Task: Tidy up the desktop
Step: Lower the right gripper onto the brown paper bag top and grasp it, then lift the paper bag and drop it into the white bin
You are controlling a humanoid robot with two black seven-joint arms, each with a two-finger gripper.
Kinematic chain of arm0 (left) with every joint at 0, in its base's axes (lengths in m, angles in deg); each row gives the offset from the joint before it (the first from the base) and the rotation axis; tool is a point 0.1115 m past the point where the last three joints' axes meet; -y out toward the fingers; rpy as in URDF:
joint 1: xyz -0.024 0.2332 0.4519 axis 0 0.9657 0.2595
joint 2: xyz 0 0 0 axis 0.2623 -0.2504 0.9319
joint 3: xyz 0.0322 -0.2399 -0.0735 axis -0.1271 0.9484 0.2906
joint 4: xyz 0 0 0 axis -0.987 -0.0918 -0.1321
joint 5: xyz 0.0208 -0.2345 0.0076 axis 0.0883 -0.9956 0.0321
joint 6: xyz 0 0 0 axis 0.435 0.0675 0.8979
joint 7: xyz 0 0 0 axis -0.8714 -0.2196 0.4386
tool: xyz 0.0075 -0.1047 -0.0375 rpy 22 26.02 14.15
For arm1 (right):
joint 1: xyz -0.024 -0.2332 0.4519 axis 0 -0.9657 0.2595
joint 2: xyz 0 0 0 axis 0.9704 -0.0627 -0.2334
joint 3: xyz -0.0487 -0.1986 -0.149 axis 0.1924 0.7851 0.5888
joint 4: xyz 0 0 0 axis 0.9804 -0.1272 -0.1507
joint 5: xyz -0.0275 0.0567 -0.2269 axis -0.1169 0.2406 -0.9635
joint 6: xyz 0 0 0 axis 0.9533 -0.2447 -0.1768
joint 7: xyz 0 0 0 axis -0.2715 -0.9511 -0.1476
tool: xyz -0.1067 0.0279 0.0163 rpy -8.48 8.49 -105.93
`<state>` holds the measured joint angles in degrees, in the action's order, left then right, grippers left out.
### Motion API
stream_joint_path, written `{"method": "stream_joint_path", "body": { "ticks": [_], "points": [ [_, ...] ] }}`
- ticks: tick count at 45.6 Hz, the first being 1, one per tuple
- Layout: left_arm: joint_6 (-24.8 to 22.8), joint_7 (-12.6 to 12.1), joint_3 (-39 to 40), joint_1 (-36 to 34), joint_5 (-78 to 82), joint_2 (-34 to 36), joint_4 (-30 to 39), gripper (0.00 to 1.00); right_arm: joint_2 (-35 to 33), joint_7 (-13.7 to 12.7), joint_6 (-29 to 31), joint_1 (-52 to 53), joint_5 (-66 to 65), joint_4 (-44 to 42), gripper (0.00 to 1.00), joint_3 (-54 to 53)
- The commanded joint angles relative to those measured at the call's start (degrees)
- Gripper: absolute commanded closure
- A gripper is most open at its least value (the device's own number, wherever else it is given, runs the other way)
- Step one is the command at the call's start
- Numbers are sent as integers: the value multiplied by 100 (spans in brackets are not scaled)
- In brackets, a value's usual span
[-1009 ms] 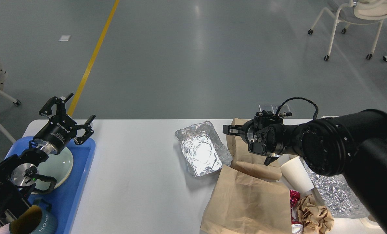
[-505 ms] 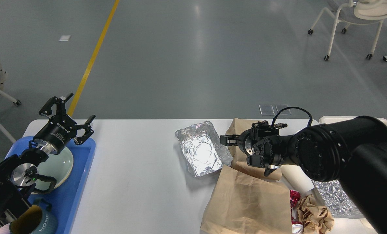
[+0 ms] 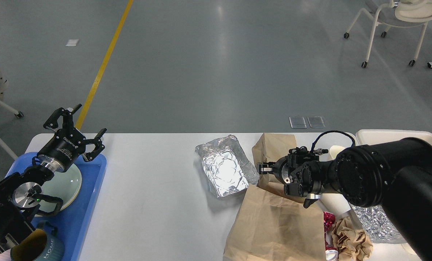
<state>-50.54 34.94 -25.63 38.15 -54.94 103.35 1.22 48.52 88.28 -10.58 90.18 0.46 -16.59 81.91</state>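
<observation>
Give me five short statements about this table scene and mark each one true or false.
1. The foil tray lies on the desktop. True.
2. The left gripper holds the mug. False: its fingers are spread and empty, above the blue tray; the mug stands nearer the camera.
3. A plate lies in the blue tray. True.
4. The large paper bag lies at the table's left end. False: it lies on the right side, near the front edge.
5. The right gripper is over the plate. False: it is by the smaller paper bag, right of the foil tray.
</observation>
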Motion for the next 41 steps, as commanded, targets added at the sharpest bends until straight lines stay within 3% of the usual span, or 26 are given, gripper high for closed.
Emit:
{"method": "stream_joint_path", "body": {
  "ticks": [1, 5, 6, 7, 17, 27, 30, 34, 37, 41],
  "points": [
    [0, 1, 0, 0, 0, 0, 0, 0, -10, 0, 1, -158, -24, -65, 61, 50],
    [0, 1, 0, 0, 0, 0, 0, 0, -45, 0, 45, -246, -77, -108, 77, 59],
    [0, 1, 0, 0, 0, 0, 0, 0, -71, 0, 71, -246, -77, -126, 92, 59],
    [0, 1, 0, 0, 0, 0, 0, 0, -89, 0, 98, -246, -77, -144, 100, 59],
    [0, 1, 0, 0, 0, 8, 0, 0, -352, -18, 309, 17, -139, 32, 100, 59],
    [-9, 1, 0, 0, 0, 8, 0, 0, -1564, 166, 932, 1913, -762, 1366, 100, 76],
    [0, 1, 0, 0, 0, 8, 0, 0, -1960, 421, 1528, 2879, -973, 2043, 100, 103],
    [0, 1, 0, 0, 0, 0, 0, 0, -2522, 702, 2950, 4303, -1210, 2729, 100, 138],
    [0, 1, 0, 0, 0, 8, 0, 0, -2891, 904, 4251, 5148, -1553, 2836, 100, 103],
    [0, 1, 0, 0, 0, 8, 0, 0, -3191, 1028, 5457, 5949, -1782, 2827, 100, 33]
  ]
}}
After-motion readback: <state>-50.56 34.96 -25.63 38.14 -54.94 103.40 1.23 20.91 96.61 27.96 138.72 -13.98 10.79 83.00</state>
